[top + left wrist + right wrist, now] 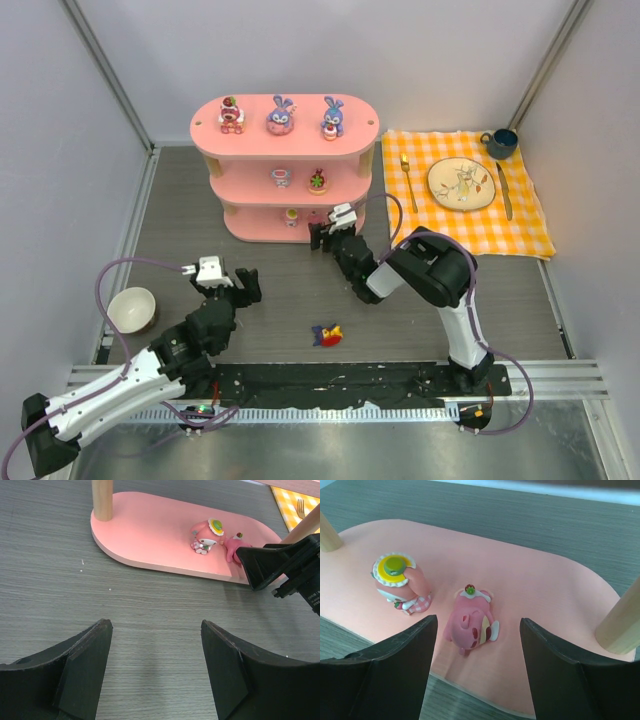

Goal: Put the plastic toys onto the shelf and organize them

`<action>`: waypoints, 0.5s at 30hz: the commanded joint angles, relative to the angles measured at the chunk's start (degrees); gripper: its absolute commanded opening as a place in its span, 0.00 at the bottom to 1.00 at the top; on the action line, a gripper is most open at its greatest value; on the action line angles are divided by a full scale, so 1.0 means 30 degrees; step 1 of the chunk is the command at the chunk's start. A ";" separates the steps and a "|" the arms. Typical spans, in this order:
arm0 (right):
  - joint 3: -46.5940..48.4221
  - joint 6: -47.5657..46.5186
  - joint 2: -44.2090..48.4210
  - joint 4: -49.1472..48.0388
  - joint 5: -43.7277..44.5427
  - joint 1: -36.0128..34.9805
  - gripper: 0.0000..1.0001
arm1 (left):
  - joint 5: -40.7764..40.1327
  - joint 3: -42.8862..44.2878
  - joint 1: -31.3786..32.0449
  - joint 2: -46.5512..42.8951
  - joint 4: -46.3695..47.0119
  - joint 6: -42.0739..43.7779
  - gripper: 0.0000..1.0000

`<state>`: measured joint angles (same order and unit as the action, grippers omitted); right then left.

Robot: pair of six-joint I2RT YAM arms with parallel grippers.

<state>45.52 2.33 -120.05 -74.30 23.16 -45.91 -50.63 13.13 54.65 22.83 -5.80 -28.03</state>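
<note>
The pink three-tier shelf (300, 140) stands at the back centre with several toys on it. A pink bear (229, 115) and two blue bunnies (280, 116) stand on the top board. My right gripper (328, 234) is open at the bottom board (545, 585). In the right wrist view, a pink toy (472, 619) lies on its side just beyond and between its open fingers (410, 650), which are apart from it. A toy with a yellow-green hat (400, 582) stands to the left. A red-yellow-purple toy (327, 335) lies on the table. My left gripper (236, 284) is open and empty.
A white bowl (132, 309) sits at the left. An orange checked cloth (470, 195) with a plate, fork, knife and dark cup lies at the right. Wooden posts (620, 620) stand at the board's ends. The right gripper's finger (270, 565) shows in the left wrist view.
</note>
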 commanded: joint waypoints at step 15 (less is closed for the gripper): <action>0.1498 -0.0688 -0.1204 -0.4793 0.0982 -0.0107 0.62 | -0.0525 -0.0127 -0.0083 -0.0227 0.0792 0.0203 0.77</action>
<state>48.75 1.08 -122.78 -76.09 25.06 -46.04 -50.98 12.88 54.65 22.57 -5.78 -28.01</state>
